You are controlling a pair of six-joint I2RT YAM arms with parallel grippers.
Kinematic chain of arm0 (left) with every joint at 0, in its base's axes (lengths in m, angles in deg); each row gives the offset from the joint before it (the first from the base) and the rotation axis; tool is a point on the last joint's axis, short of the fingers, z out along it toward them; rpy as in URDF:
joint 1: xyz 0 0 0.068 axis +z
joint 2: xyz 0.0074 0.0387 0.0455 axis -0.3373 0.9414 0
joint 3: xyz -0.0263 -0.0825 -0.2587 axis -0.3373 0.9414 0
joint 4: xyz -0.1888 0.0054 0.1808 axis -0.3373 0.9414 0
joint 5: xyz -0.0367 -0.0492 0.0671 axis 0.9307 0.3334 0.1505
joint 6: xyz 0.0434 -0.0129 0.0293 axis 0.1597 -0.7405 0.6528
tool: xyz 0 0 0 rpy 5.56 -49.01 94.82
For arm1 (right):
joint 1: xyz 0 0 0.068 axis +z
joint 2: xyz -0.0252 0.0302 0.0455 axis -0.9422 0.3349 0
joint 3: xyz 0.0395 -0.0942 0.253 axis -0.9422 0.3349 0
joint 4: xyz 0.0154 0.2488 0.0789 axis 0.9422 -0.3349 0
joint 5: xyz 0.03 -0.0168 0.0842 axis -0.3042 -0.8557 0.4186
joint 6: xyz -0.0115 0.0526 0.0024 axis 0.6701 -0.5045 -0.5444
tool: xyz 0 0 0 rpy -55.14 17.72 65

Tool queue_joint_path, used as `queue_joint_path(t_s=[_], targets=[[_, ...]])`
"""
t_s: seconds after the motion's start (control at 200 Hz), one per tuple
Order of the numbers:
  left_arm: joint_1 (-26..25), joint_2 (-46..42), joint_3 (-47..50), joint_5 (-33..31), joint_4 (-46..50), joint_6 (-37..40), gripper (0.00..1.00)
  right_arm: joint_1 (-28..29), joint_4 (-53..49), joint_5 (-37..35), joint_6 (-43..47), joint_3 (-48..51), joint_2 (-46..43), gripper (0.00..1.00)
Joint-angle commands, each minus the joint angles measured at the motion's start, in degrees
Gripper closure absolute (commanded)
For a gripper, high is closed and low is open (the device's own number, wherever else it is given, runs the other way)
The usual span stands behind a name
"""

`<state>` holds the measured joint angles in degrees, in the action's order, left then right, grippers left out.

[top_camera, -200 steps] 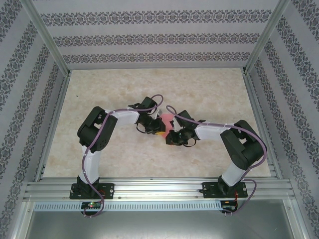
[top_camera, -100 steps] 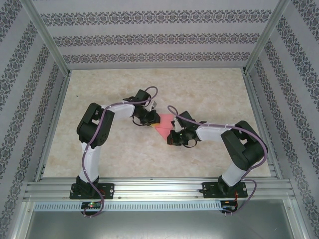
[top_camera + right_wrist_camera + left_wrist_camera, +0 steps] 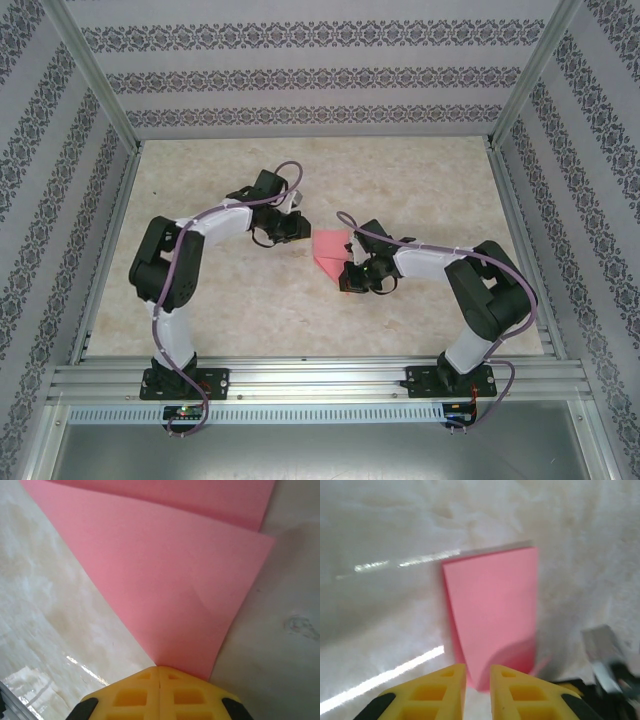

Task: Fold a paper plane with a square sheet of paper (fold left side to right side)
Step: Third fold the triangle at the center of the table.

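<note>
Where the scene is taken from above, the sheet of thin salmon-pink paper (image 3: 330, 255), already partly folded, is seen lying on the pale marbled table top (image 3: 420, 190) between the two arms. The right gripper (image 3: 350, 277) is set on the sheet's near right corner. The left gripper (image 3: 297, 231) is held just off its far left edge, apart from it. The right arm is thus judged the nearer, and the sheet lies to the right of the left tool.

In the left wrist view, the sheet is found straight ahead of the yellow fingertips (image 3: 451, 682), its long axis running away from them. The two fingers are parted by a narrow slot, and nothing appears to be gripped between them.

In the right wrist view, the yellow fingertips (image 3: 135, 692) are pressed together with no gap, and the pointed corner of a folded flap is met exactly at their tips. Whether that corner is pinched or merely pinned to the table cannot be told. A second layer is seen beyond the flap. A left-to-right fold is judged to depend on the left gripper being brought rightward to the free left edge while the near corner is anchored by the right.
</note>
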<state>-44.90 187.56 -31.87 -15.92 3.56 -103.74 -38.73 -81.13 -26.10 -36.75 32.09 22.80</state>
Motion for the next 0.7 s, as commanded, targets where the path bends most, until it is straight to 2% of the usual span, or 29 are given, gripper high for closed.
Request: queue_joint_path(t_s=[0.0, 0.24, 0.5, 0.694], targets=[[-2.7, -3.3, 2.1, 4.0, -2.1, 0.8, 0.79, -0.9, -6.2, -2.0, 3.3, -0.4, 2.1, 0.95], [-10.0, 0.3, 0.1, 5.4, -1.7, -0.2, 0.79, -1.2, -5.9, -2.8, 3.0, -0.4, 2.2, 0.94], [-10.5, 6.3, -1.5, 4.5, -1.9, -0.8, 0.79, -1.4, -4.9, -3.1, 2.1, -0.2, 1.9, 0.93], [-10.2, 9.1, -2.5, -1.2, 0.8, -0.1, 0.81, -1.4, -3.6, -2.4, 0.8, 0.2, 0.1, 0.93]])
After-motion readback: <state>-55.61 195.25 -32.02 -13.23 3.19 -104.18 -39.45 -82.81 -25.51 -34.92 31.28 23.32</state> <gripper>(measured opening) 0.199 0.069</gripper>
